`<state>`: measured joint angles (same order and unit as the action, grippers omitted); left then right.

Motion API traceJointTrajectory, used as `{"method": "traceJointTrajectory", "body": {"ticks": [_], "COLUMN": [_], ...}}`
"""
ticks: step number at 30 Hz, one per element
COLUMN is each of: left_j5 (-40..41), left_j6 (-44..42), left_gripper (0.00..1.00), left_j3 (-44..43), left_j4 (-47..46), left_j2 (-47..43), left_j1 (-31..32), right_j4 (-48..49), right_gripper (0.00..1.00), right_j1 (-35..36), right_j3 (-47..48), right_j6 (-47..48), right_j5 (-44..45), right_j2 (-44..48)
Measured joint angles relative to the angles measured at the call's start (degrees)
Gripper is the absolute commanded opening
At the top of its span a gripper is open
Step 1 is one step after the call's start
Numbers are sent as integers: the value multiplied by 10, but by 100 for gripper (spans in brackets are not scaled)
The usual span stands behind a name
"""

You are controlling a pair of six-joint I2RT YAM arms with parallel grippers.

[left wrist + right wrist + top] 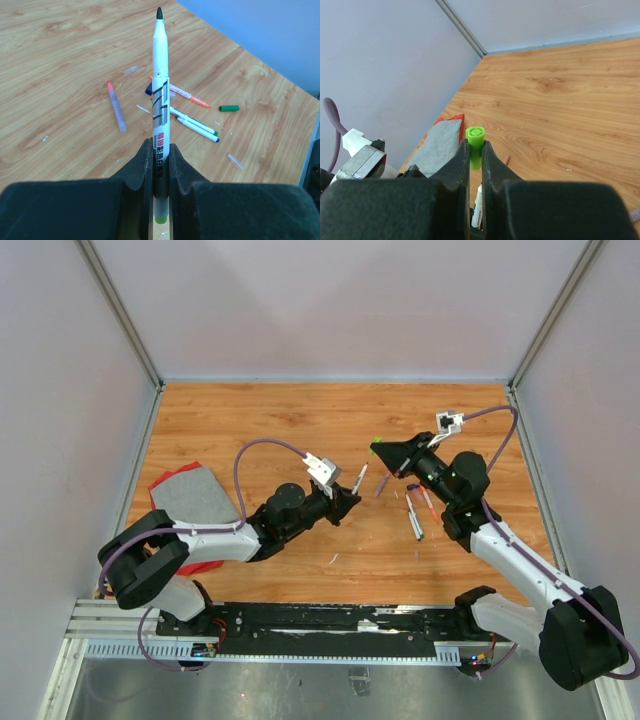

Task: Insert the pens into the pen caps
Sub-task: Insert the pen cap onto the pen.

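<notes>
Your left hand (160, 152) is clenched on a white pen (160, 95): smooth round barrel, dark tip up, black stripes, red-black characters I can't read. Your right hand (475, 150) grips a stubby light-green plastic cap (475, 136). Loose pens (194, 124) lie on the wood-grain counter (60, 75).

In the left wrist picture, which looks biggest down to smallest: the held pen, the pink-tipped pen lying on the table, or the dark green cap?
1. held pen, though it is nearest the camera, so its real lead is unsure
2. pink-tipped pen
3. dark green cap
</notes>
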<state>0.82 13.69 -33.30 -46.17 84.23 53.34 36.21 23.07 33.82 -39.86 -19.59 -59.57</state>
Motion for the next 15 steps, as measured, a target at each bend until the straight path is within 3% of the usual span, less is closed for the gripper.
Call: {"method": "traceJointTrajectory", "body": {"ticks": [15], "left_j5": [-5], "left_j6": [-5], "left_gripper": [1], "left_j3": [3], "left_j4": [-1], "left_j2": [-2], "left_j1": [0], "right_j4": [-5], "right_gripper": [0], "right_j1": [-6], "right_j3": [-4], "right_j6": [-13], "right_j5": [-16], "right_j2": [-13]}}
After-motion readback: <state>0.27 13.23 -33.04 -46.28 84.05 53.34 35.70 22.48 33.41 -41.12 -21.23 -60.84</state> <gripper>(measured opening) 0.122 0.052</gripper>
